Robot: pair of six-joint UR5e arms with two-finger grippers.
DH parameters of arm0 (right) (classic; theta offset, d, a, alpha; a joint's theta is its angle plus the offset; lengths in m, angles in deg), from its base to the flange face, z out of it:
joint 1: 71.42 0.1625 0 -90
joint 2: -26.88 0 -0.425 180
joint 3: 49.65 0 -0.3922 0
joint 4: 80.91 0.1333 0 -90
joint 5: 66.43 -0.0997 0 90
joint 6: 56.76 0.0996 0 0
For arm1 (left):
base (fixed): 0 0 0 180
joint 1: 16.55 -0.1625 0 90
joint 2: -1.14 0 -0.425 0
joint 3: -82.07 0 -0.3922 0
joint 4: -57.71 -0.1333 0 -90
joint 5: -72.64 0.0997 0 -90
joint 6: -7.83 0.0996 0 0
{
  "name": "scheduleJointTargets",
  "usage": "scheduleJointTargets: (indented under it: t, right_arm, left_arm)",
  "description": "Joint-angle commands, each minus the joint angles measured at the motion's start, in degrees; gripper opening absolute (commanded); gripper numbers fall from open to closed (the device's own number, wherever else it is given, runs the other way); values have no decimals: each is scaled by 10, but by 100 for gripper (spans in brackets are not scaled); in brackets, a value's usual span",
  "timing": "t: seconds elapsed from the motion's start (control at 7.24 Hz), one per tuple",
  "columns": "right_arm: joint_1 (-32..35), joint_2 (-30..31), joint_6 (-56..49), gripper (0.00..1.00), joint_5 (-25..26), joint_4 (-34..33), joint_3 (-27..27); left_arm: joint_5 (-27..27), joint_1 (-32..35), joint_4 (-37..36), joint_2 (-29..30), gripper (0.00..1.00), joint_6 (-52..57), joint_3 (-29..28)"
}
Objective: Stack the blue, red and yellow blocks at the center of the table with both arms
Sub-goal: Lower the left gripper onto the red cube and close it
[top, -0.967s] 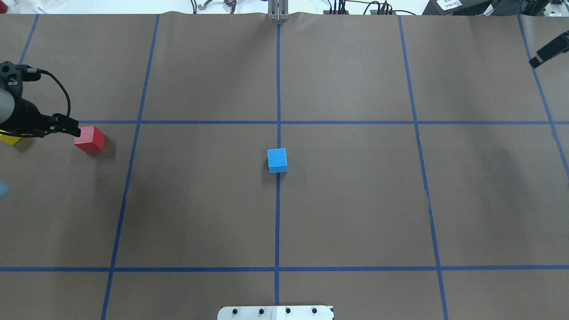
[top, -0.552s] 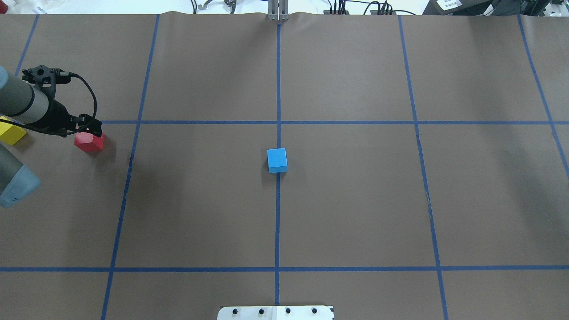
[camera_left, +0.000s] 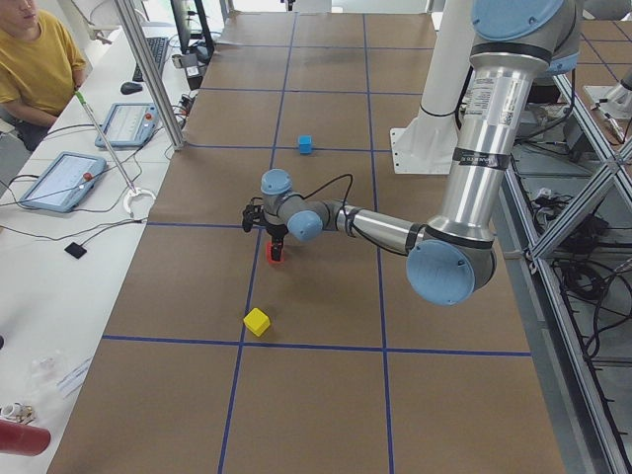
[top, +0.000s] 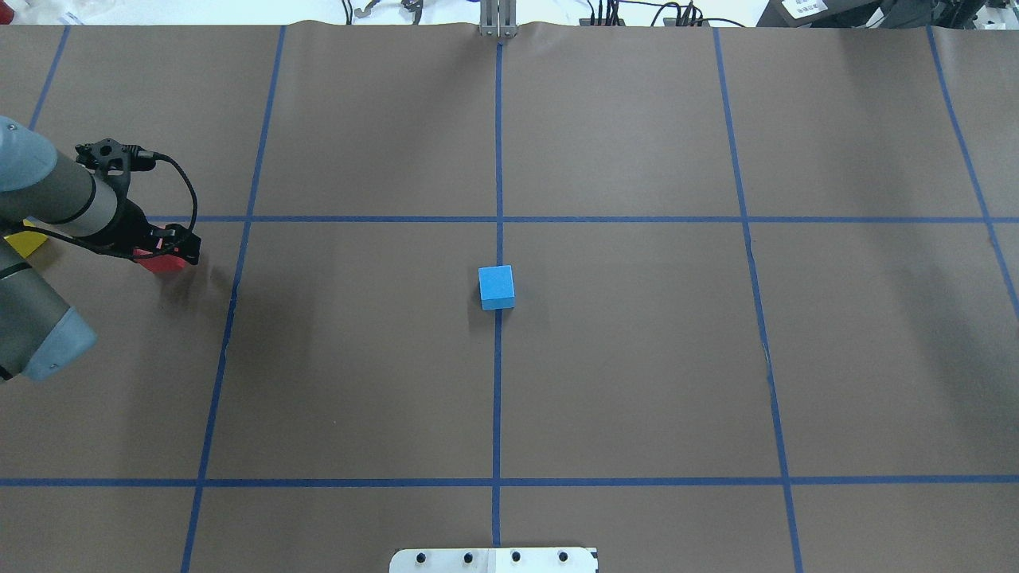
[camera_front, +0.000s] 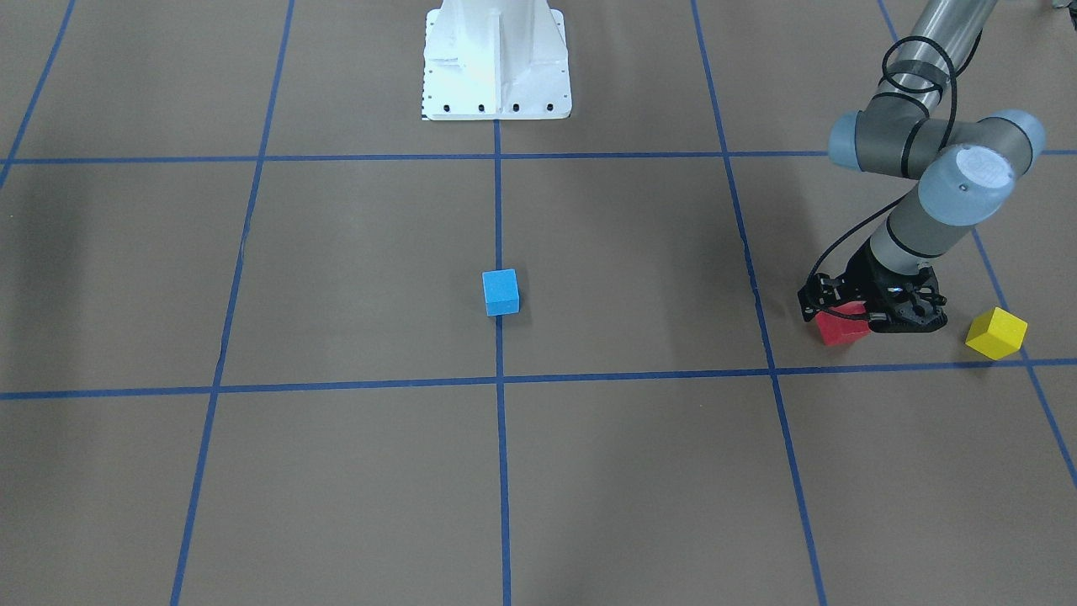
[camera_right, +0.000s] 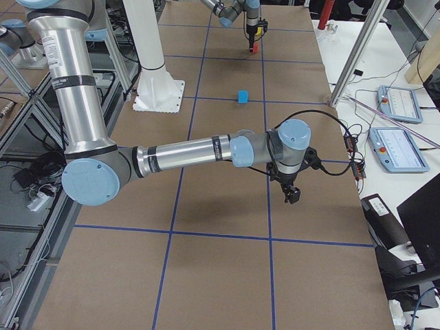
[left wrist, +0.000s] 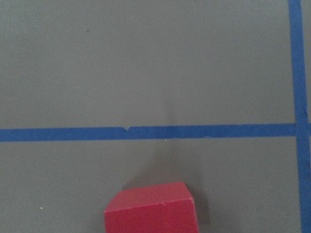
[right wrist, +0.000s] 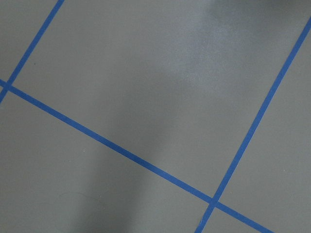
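Note:
The blue block [top: 496, 286] sits at the table's center, also in the front view [camera_front: 501, 292]. The red block [top: 163, 263] lies at the far left, partly hidden under my left gripper [top: 179, 248]. In the front view this gripper [camera_front: 846, 310] hangs right over the red block [camera_front: 841, 328] and its jaws look open. The left wrist view shows the red block [left wrist: 150, 208] at the bottom edge and no fingers. The yellow block [camera_front: 996, 333] lies beside it, farther out. My right gripper [camera_right: 294, 194] shows only in the exterior right view, and it is empty, but I cannot tell whether it is open.
Blue tape lines divide the brown table cover [top: 637, 358] into squares. The robot's white base plate [camera_front: 496, 59] stands at the robot's edge of the table. An operator [camera_left: 30, 59] sits at a side desk with tablets.
My left arm has swung to the right, from beside the red block to over it. The right arm has left the overhead view's top right corner.

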Motion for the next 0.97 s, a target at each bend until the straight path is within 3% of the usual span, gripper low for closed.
scheduleJointTargets:
  t: [0.0,0.41,0.83]
  right_arm:
    - [0,0,0,99,0,1,0]
    - [0,1,0,99,0,2,0]
    - [8,22,9,99,3,0,-1]
  left_arm:
    - [-5,-5,-2,0,0,1,5]
    - [-6,-1,-44,45,0,0,41]
    - [-3,-17,-192,188,0,0,57]
